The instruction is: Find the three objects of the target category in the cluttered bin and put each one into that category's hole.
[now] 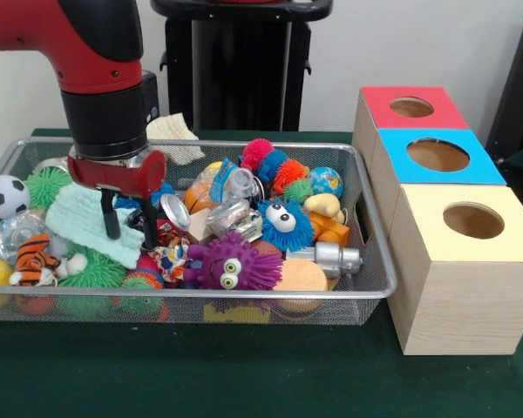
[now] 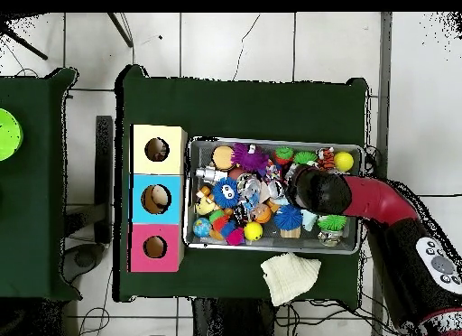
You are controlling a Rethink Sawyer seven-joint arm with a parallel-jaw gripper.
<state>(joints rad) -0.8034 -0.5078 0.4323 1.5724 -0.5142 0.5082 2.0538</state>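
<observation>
The gripper [image 1: 129, 224] hangs at the left of the wire bin [image 1: 370, 228], fingers [image 1: 111, 218] spread apart and empty, over a mint cloth [image 1: 87, 222]. Descending, they could snag the cloth, or jostle the crowded toys; which toys are targets is unclear.

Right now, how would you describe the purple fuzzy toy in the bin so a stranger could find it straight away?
Start at the wire bin beside the three boxes, and go to its front rim in the front view. Near the middle of that rim sits the purple toy, a spiky ball with two big round eyes. The blue toy behind it also has eyes, but only this one is purple.
</observation>
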